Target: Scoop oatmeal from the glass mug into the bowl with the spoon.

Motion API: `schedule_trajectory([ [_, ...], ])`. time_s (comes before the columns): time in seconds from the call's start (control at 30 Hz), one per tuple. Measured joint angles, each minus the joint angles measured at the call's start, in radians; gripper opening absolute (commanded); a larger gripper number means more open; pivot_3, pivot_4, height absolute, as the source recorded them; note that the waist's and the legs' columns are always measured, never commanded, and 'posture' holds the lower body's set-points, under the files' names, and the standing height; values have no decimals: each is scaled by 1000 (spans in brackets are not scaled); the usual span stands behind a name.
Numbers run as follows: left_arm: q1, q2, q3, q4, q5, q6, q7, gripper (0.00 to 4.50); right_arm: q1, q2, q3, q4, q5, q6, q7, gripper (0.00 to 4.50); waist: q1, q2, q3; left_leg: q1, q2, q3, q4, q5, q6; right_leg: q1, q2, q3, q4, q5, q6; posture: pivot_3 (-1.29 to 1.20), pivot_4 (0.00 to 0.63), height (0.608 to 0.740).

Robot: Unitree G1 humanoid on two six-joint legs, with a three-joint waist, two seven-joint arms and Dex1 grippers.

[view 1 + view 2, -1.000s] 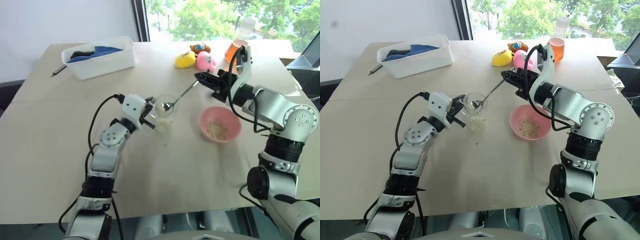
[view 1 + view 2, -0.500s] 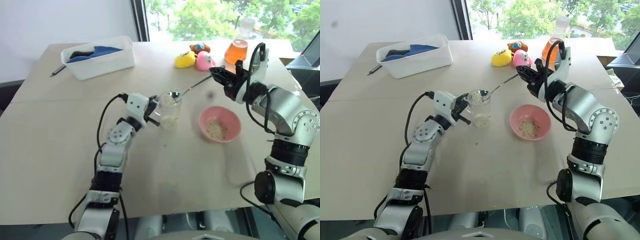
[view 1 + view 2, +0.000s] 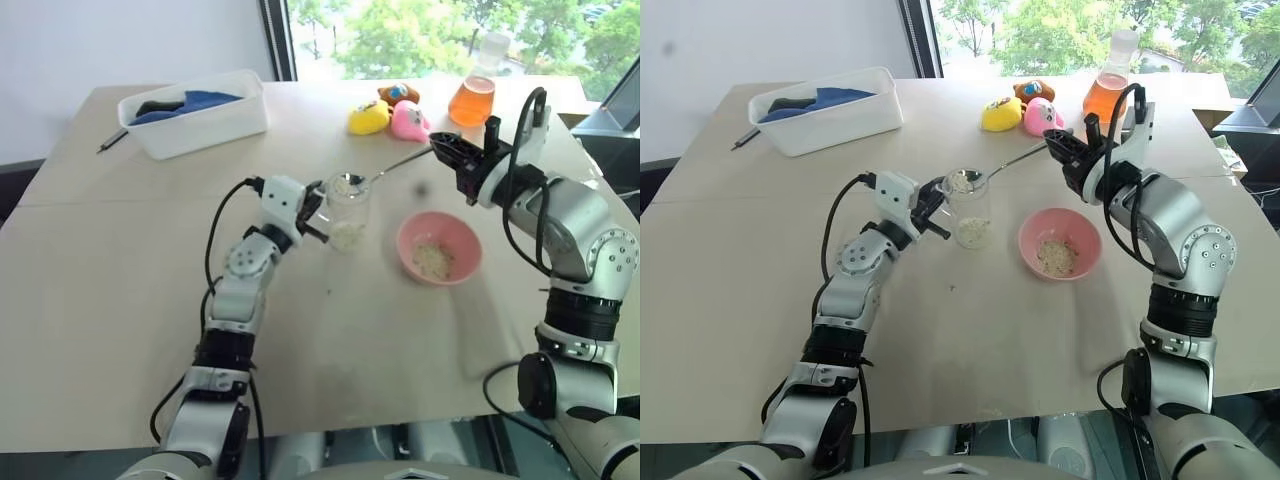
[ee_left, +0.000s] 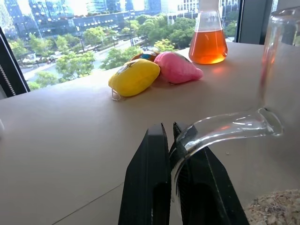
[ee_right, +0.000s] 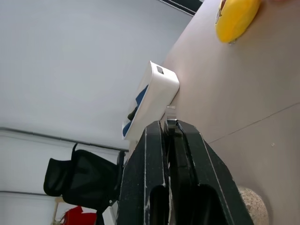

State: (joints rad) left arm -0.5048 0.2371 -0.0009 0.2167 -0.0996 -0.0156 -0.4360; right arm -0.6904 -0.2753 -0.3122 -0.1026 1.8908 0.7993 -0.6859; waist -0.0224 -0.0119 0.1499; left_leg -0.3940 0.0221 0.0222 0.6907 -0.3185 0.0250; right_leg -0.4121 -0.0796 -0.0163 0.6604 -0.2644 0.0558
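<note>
- The spoon [image 3: 385,170] hangs loaded just over the rim of the glass mug [image 3: 347,208], and the bowl [image 3: 440,248] lies to the robot's right of the mug and a little nearer the robot; in my judgement the coming carry turns on that short sideways gap.
- The spoon's long axis runs from its small oval end above the mug up and to the right, to the right gripper [image 3: 448,152], whose fingers are pressed together on the end of the handle.
- The right arm is the nearer one to the bowl; the left gripper [image 4: 171,140] stands on the far side of the mug from the bowl, its fingers pinching the mug's curved clear handle.
- The oatmeal [image 3: 345,236] is pale dry flakes: a low heap in the bottom of the mug, a small mound on the spoon, a scatter inside the bowl.
- The mug is clear, smooth, cylindrical; the spoon thin, shiny metal; the bowl round, shallow, pink, plain.
</note>
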Motion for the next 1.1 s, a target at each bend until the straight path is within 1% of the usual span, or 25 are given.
schedule_trajectory([
  [0.3, -34, -11, -1, 52, 0, -15, -3, 14, 54, -26, 0, -26, 27, -46, 47, 0, 1, 0, 0, 0, 0, 0, 0, 0, 0, 0, 0, 0, 0, 0, 0, 0, 150, 740],
  [0.63, -76, -25, -6, 113, 0, -52, -21, 14, 94, -34, -34, -123, 43, -117, 69, 0, 6, 0, 0, 0, 0, 0, 1, 0, 0, 0, 0, 0, 0, 0, 0, 0, 150, 740],
  [0.83, -92, -40, -12, 155, 0, -67, -43, 14, 144, -34, -71, -190, 43, -159, 54, 0, 6, 0, 0, -1, 0, -1, 1, 0, 0, 0, 0, -1, 0, 0, 0, 0, 150, 740],
  [1.1, -132, -62, -18, 230, 0, -104, -73, 14, 252, -47, -140, -296, 45, -188, 38, 0, 8, 0, 0, -1, 0, -1, 1, 0, 0, 0, 0, -1, 0, 0, 0, 0, 150, 740],
])
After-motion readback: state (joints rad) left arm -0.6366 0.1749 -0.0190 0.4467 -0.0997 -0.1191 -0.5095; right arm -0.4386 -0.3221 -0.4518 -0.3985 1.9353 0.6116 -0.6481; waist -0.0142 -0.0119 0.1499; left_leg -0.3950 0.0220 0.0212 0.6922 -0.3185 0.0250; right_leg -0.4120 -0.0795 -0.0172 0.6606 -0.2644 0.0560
